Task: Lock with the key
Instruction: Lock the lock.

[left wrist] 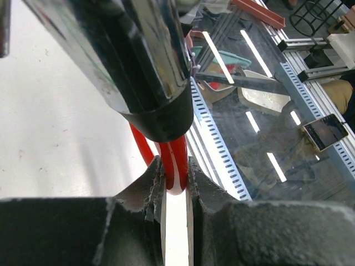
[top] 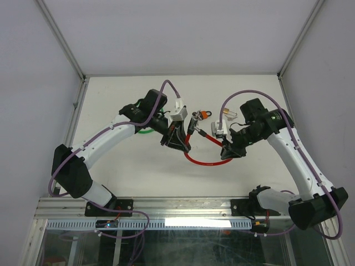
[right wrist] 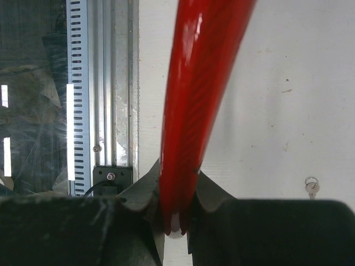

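A red cable lock [top: 204, 161] hangs in a loop between my two arms above the white table. My left gripper [top: 184, 143] is shut on the red cable [left wrist: 178, 160] just below the lock's chrome and black barrel [left wrist: 150, 72]. My right gripper [top: 226, 148] is shut on the cable's other leg [right wrist: 194, 100]. The two cable ends meet near a dark metal head [top: 194, 124], with an orange and silver piece [top: 204, 114] beside it; I cannot tell what that piece is. A small silver key [right wrist: 312, 185] lies on the table.
A green object [top: 145, 131] shows partly behind the left arm. A small brass padlock [top: 230, 114] lies near the right wrist. An aluminium rail [top: 183, 206] runs along the near table edge. White walls close the back and sides.
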`<state>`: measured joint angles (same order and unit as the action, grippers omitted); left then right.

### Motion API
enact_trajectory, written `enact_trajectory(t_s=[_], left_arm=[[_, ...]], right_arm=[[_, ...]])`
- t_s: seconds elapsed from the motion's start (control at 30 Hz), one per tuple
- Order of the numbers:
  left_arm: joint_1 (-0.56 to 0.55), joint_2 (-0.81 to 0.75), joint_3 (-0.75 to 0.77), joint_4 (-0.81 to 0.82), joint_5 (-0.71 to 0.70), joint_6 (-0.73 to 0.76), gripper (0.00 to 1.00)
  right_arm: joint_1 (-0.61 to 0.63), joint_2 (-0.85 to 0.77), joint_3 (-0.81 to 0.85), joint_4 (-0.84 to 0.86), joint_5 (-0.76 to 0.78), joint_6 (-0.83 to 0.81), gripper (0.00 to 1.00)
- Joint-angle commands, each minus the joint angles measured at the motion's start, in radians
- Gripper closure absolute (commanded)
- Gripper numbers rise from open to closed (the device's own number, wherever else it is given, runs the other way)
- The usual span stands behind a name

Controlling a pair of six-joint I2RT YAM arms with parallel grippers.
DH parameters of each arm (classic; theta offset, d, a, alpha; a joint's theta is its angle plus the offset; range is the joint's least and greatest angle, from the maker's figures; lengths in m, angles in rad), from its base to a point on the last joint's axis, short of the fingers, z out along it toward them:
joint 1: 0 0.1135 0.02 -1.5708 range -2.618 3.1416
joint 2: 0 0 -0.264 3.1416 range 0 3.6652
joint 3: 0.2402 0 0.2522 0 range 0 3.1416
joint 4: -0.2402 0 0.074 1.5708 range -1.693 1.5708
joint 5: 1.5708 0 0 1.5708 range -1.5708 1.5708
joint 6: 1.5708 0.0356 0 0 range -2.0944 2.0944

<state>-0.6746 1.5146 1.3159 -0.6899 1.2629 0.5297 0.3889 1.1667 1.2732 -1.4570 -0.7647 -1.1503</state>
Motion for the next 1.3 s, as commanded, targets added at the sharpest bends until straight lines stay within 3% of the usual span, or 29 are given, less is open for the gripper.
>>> enact_trajectory(t_s=[0.0, 0.63, 1.27], left_arm=[[-0.007, -0.037, 0.042, -0.056, -0.005, 0.093, 1.0], [-0.01, -0.071, 0.045, -0.106, -0.063, 0.164, 1.0], [-0.014, -0.079, 0.039, -0.106, -0.088, 0.161, 1.0]], right_arm=[[0.005, -0.005, 0.067, -0.047, -0.01, 0.004, 1.0], [0.005, -0.087, -0.025, -0.07, -0.01, -0.005, 1.0], [0.003, -0.045, -0.034, -0.057, 0.008, 0.011, 1.0]])
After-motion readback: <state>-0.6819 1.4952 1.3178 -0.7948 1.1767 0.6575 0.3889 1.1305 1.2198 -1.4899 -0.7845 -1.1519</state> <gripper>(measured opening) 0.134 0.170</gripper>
